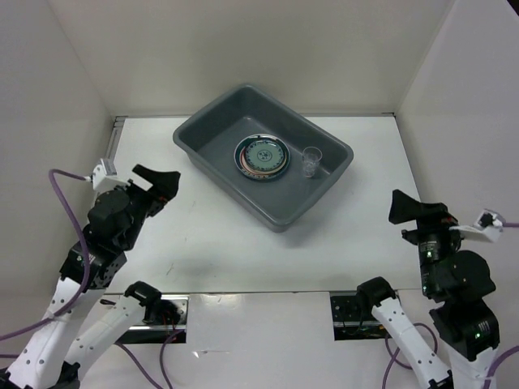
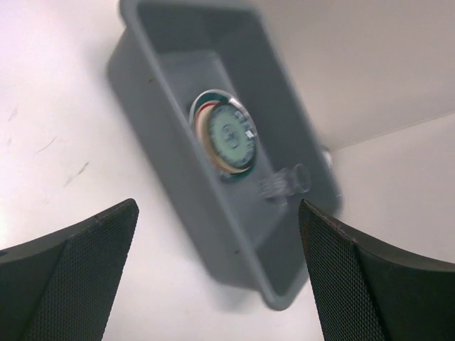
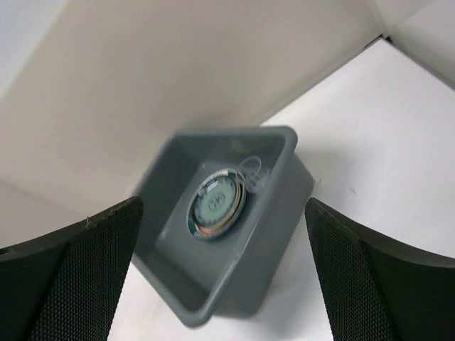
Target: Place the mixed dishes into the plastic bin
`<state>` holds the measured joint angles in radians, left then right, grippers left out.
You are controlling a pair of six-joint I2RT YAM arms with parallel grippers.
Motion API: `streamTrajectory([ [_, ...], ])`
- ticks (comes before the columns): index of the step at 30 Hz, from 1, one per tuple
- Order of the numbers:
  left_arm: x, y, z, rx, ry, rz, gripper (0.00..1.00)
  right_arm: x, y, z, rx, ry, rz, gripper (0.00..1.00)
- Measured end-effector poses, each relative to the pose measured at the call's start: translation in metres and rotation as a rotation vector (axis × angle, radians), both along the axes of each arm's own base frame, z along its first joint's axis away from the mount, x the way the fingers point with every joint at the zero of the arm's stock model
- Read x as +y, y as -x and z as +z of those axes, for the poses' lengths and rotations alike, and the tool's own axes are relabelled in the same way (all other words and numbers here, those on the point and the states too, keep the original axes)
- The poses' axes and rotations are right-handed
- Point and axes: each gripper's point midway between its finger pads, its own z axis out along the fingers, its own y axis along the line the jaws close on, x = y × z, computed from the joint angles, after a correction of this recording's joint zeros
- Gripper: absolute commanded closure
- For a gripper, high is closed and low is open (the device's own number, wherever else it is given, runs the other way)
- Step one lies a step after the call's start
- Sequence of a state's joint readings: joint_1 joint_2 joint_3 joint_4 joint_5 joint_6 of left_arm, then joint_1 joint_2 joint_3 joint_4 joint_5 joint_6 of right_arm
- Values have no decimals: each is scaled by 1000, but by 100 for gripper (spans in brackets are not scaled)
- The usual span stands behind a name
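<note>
The plastic bin (image 1: 280, 212) sits askew on the far middle of the desk (image 1: 243, 255), well apart from both arms. It lies ahead and to the right of the left end effector (image 1: 165, 186) and ahead and to the left of the right end effector (image 1: 395, 207). Each end effector is spread wide and holds nothing. In both wrist views the two dark fingers frame the bin from a distance. There is one bin. Inside it lies one stack of plates (image 1: 262, 156), flat on the floor of the bin and topped by a small dark teal patterned plate. Cream and red-and-green rims peek out beneath it, but the number of plates in the stack cannot be told. One clear cup (image 1: 311, 161) stands upright just to the right of the stack, near the bin's right wall.
</note>
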<state>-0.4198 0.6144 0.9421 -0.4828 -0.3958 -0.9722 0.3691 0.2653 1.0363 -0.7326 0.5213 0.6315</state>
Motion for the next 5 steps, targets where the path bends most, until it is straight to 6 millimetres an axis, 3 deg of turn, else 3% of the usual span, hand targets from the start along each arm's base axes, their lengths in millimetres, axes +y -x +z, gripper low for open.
streamTrajectory([
  [5,3,9,-40,67,-31,-7,0,-20,16,-23,-65,-135,-92,1],
])
